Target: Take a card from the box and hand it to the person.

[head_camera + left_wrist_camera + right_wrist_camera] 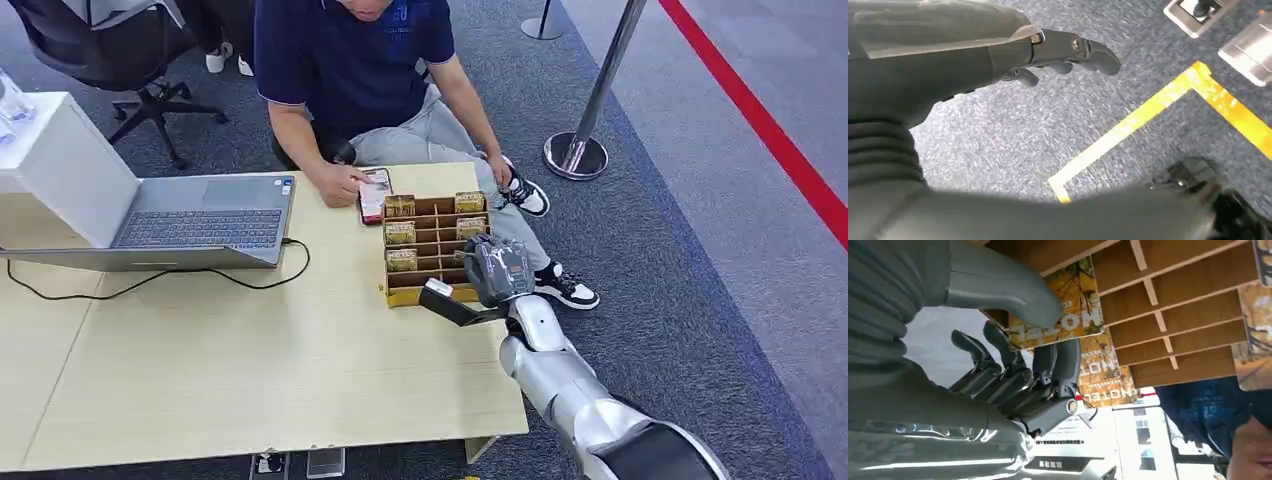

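Here the right robot hand pinches a card over the box, laptop nearby.

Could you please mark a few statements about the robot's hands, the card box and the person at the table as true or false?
1. The right hand pinches a yellow card between thumb and fingers. True.
2. The left hand holds a card. False: it hangs over grey carpet with nothing in it.
3. The wooden box sits on the table in front of the person. True.
4. The laptop is closed. False: it is open, keyboard showing.
5. The person's hand is reaching for the robot's card. False: it rests on a phone beside the box.
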